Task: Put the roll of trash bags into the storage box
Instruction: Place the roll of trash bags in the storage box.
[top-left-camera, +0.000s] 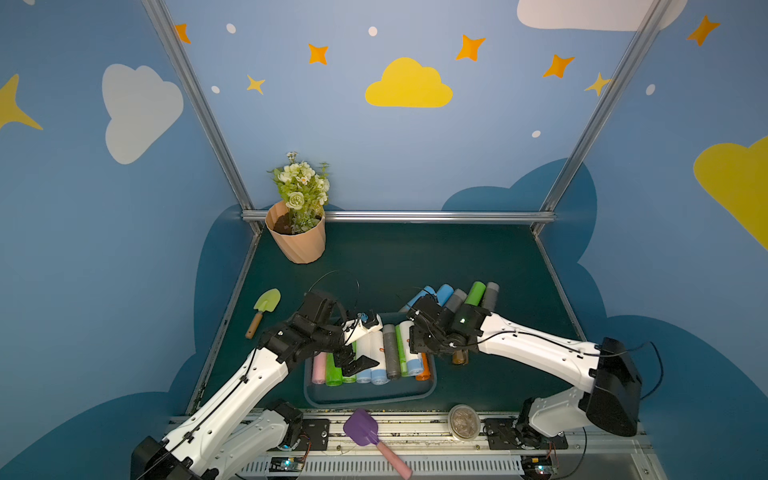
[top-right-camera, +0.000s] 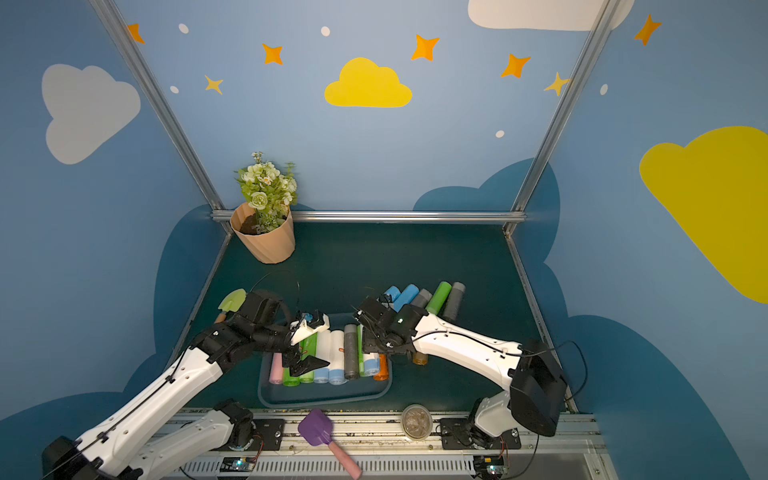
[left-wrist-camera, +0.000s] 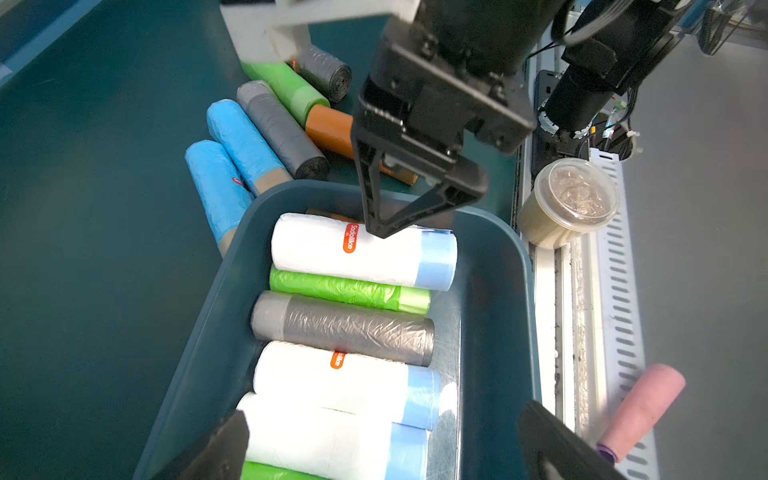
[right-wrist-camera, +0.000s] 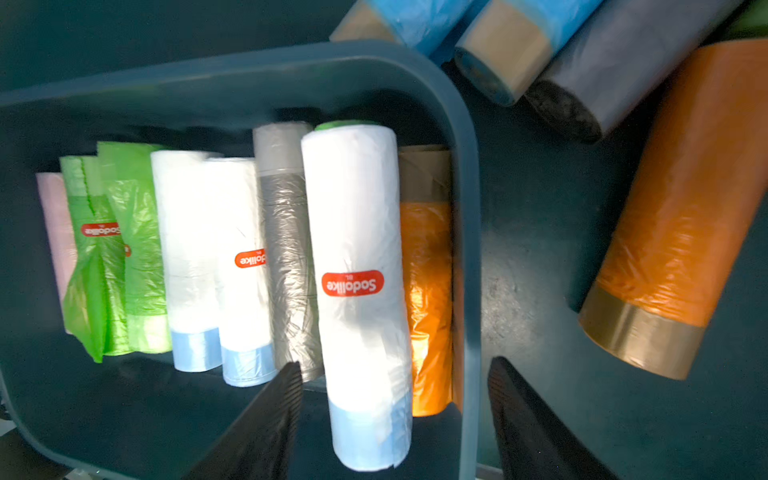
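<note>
— Where's the roll of trash bags (right-wrist-camera: 357, 216) now?

— Already in the storage box (right-wrist-camera: 469, 216). It's the white one with the pale blue end. It lies on top of the others at one end of the box, between a grey roll (right-wrist-camera: 286, 249) and an orange roll (right-wrist-camera: 426, 270) that sits against the box wall.

— And the right fingers (right-wrist-camera: 266, 415)?

— Spread apart on either side of it, gripping nothing as far as I can see. One hangs over the box rim. The left fingers (left-wrist-camera: 224, 449) are wide apart too, and empty, over the box's other half.

— So it's only a matter of backing out?

— I'd say so. Best to rise straight up before swinging away. The roll looks perched rather than bedded, and a brush from a finger might tip it or catch the rim.

— Anything in the way?

— The left arm, mainly, since both wrists crowd the same box. Just outside the box wall lies a loose orange roll (right-wrist-camera: 685, 208). Past the box's far side there's a row of blue, grey and green rolls (top-left-camera: 457, 297) on the tabletop (top-left-camera: 415, 257). The flowerpot (top-left-camera: 297, 241) stands well beyond the box. The purple scoop (top-left-camera: 361, 428) and a lidded tub (top-left-camera: 464, 422) sit on its near side, out of the path.
</note>
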